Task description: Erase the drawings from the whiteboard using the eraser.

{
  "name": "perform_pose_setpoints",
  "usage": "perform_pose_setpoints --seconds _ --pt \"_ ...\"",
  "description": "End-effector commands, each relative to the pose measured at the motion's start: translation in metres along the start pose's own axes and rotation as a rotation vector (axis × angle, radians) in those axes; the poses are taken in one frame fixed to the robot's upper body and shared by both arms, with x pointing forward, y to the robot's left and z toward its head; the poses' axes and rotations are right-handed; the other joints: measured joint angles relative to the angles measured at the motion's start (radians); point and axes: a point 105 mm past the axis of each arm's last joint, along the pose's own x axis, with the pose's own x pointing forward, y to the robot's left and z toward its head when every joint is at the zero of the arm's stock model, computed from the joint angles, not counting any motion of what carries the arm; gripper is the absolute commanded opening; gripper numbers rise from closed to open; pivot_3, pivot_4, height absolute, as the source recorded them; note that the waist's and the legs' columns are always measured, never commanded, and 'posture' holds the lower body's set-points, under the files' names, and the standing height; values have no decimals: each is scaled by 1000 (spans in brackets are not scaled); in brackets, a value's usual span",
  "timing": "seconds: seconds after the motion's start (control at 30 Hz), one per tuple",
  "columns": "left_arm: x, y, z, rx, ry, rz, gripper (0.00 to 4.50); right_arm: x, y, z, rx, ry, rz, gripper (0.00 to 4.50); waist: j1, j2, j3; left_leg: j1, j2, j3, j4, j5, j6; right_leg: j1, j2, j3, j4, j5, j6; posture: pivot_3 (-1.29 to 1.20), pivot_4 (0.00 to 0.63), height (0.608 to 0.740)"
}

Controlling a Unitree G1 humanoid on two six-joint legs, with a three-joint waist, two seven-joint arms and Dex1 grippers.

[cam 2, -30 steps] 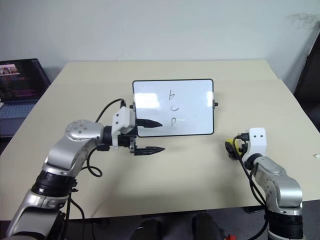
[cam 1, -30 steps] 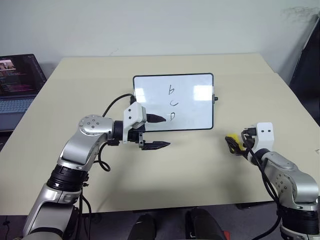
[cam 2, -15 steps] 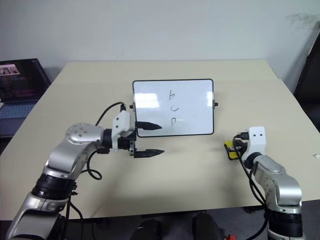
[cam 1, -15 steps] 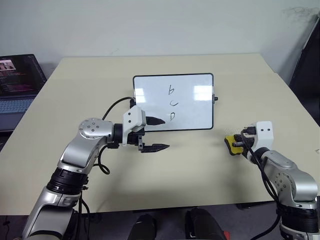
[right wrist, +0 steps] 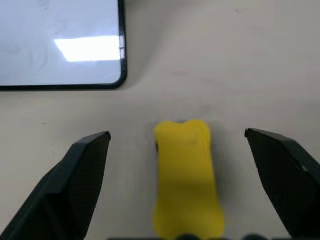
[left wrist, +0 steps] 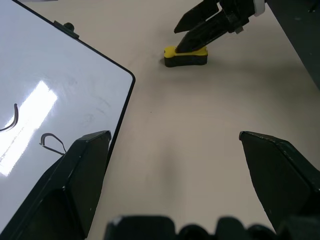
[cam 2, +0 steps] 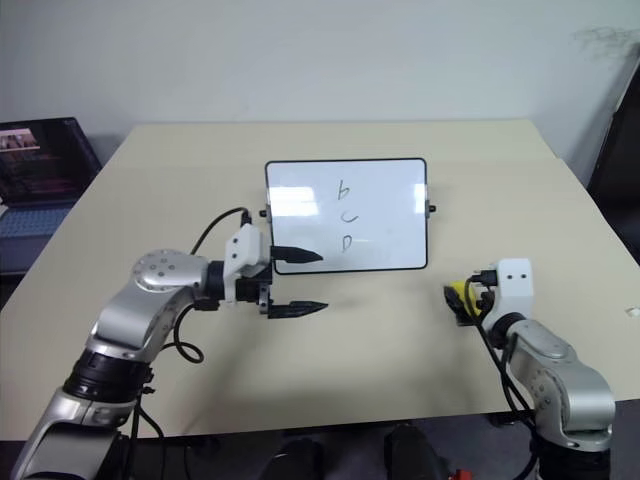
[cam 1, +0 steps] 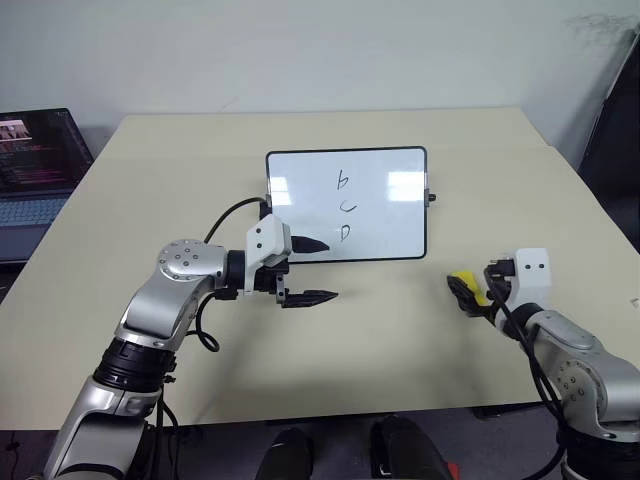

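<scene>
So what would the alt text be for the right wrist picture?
A yellow eraser lies on a beige table between the two wide-open black fingers of the right gripper, untouched by either. A corner of the whiteboard lies beyond it.

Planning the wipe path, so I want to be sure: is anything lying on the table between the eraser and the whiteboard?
Nothing visible. The yellow eraser lies flat between the open fingers of the right pincer, and only bare table separates it from the whiteboard. The left pincer hangs open at the board's opposite near corner.
</scene>
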Motion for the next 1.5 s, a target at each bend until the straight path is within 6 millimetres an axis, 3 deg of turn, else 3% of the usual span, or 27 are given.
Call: perform_pose_setpoints --seconds 0.03,0.37,0.47,0.7,0.73,1.0,1.13,1.33,1.5 --pt "1 1 11 43 -24 0 4500 2 4 9 -36 -35 -7 4469 0 0 0 0 0 0 0 0 0 0 0 0 0 0 0 0 150 740" --pt "2 1 9 43 -18 -2 4500 8 -15 6 -33 -35 -62 4469 1 0 0 0 0 0 0 0 0 0 0 0 0 0 0 0 150 740" --pt "1 0 7 42 -10 2 4500 10 -18 5 -8 -38 -70 3845 1 0 0 0 0 0 0 0 0 0 0 0 0 0 0 0 150 740" --pt "-2 -2 5 35 1 -2 4500 15 -9 1 -3 -25 -24 1323 0 0 0 0 0 0 0 0 0 0 0 0 0 0 0 0 150 740" --pt "-2 -2 5 33 1 -1 4500 15 -8 2 -3 -27 -22 1145 0 0 0 0 0 0 0 0 0 0 0 0 0 0 0 0 150 740" --pt "-4 -3 3 21 -1 8 4500 16 -5 2 -16 -31 -19 1102 0 0 0 0 0 0 0 0 0 0 0 0 0 0 0 0 150 740" --pt "-11 9 -1 -2 1 102 4500 13 -2 25 -48 -130 3 1102 0 0 0 0 0 0 0 0 0 0 0 0 0 0 0 0 150 740" --pt "-31 46 -11 -28 73 392 4500 6 32 63 -212 -289 120 1102 -3 0 0 0 0 0 0 0 0 0 0 0 0 0 0 0 150 740" --pt "-44 72 -4 -64 74 578 4500 19 70 88 -340 -386 211 1102 -3 0 0 0 0 -1 0 0 0 0 0 0 0 0 0 0 150 740"
